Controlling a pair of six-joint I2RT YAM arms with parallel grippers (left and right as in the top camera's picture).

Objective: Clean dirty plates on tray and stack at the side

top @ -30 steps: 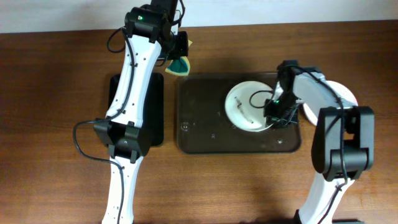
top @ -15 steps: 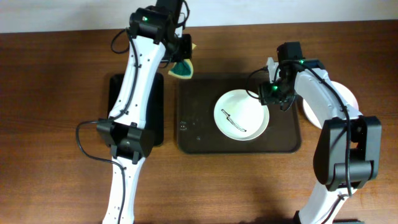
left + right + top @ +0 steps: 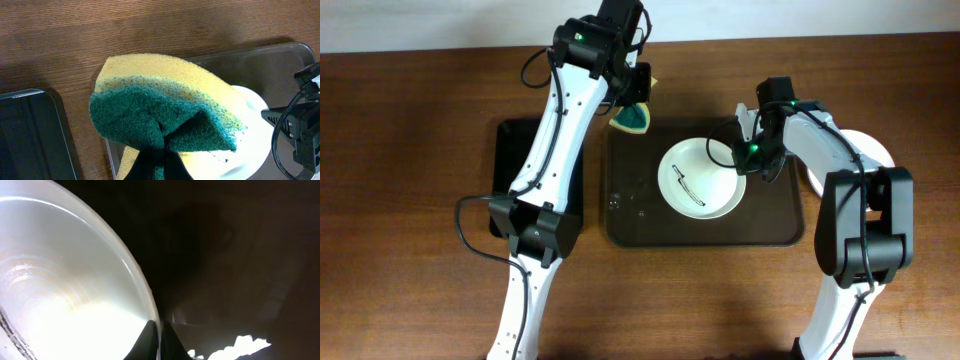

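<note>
White plate [image 3: 698, 178] with 1 black mark lies on the brown tray [image 3: 630, 215], rim clamped by the right end effector [image 3: 748, 158]. It should be held steady while the sponge [image 3: 165, 115], pinched in the left end effector [image 3: 159, 160], is pressed along the mark.

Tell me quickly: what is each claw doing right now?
Left claw: closed, holding the yellow-and-green scrubbing sponge.
Right claw: closed on the rim of the round white plate.
</note>
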